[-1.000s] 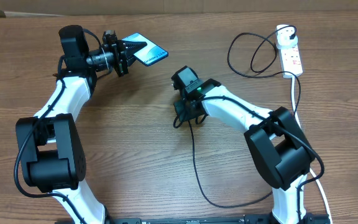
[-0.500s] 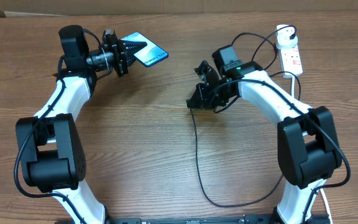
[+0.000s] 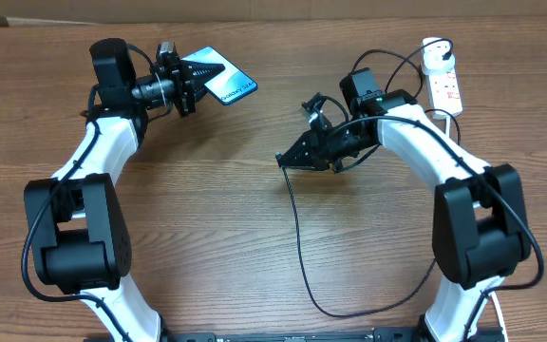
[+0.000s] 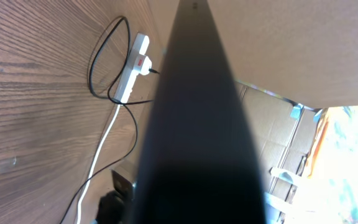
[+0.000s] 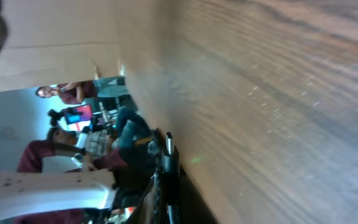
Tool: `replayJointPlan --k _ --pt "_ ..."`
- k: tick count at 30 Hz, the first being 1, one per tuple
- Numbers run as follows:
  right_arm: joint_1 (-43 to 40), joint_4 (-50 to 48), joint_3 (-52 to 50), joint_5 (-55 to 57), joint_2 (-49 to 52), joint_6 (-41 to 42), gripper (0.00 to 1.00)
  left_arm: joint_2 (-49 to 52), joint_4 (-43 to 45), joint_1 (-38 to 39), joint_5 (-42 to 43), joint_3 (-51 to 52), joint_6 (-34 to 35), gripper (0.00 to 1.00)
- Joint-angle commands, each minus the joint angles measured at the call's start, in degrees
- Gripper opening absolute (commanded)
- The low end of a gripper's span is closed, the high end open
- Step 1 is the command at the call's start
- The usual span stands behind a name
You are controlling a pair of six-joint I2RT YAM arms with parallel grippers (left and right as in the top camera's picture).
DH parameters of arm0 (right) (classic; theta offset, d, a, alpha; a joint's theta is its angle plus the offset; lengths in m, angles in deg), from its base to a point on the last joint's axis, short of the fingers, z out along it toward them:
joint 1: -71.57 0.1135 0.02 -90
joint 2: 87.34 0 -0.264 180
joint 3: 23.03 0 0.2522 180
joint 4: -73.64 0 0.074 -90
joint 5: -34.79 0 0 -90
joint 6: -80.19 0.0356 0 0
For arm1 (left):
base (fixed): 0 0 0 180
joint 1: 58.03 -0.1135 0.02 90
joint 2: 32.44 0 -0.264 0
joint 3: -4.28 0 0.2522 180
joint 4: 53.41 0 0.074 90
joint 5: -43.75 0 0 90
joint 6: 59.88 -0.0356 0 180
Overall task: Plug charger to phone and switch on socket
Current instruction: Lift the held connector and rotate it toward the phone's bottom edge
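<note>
1. Left end effector (image 3: 207, 71): clenched on the phone (image 3: 234, 87), gripping it by one long side. The phone is at the far left of the wooden surface (image 3: 207, 209), its light blue screen facing the overhead camera. One short end points toward the centre of the surface. In the left wrist view the phone appears only as a dark edge running through the middle of the frame. The phone is held clear of the surface.

2. Right end effector (image 3: 288, 158): clenched on the charger (image 3: 298, 237) at its connector end. It is near the centre of the surface, pointing left toward the phone and well apart from it. In the right wrist view the connector tip (image 5: 169, 143) projects beyond the fingers, just beside the wood grain.

3. Charger routing: from the right end effector the black cable drops toward the near edge, curves right and passes behind the right arm. A second loop lies at the far right and ends in the white plug adapter (image 3: 434, 61), which is seated in the far end of the socket (image 3: 447, 90).

4. Socket: lies flat at the far right corner, its white lead (image 3: 456, 152) trailing toward the near edge. A red switch (image 4: 143, 60) is visible in the left wrist view. Its position cannot be determined.
</note>
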Motion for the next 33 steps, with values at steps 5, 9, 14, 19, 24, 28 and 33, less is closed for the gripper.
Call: replayJointPlan --k 5,9,14,19,24,28,33 --pt "-0.22 0.17 -0.24 -8.87 -7.45 1.62 0.04 -0.68 0.50 0.04 0.74 -0.55 -4.79 0.04" --pt "-0.22 0.59 -0.24 -14.71 -7.61 1.57 0.04 -0.68 0.50 0.46 1.07 -0.55 -5.60 0.04" --pt "-0.22 0.72 -0.24 -20.39 -7.61 1.57 0.04 -0.68 0.50 1.49 3.58 -0.55 -5.57 0.04" --pt "-0.13 0.76 -0.24 -21.16 -7.61 1.60 0.04 -0.68 0.50 1.88 6.69 -0.55 -5.57 0.04" --pt "-0.09 0.72 -0.24 -21.11 -7.61 1.60 0.04 -0.68 0.46 1.92 9.27 -0.55 -5.44 0.04" --pt "-0.09 0.74 -0.24 -19.80 -7.61 1.62 0.04 -0.68 0.46 1.92 10.82 -0.55 -4.66 0.04" --pt "-0.09 0.79 -0.24 -19.63 -7.61 1.66 0.04 -0.68 0.04 2.21 11.37 -0.55 -4.70 0.04"
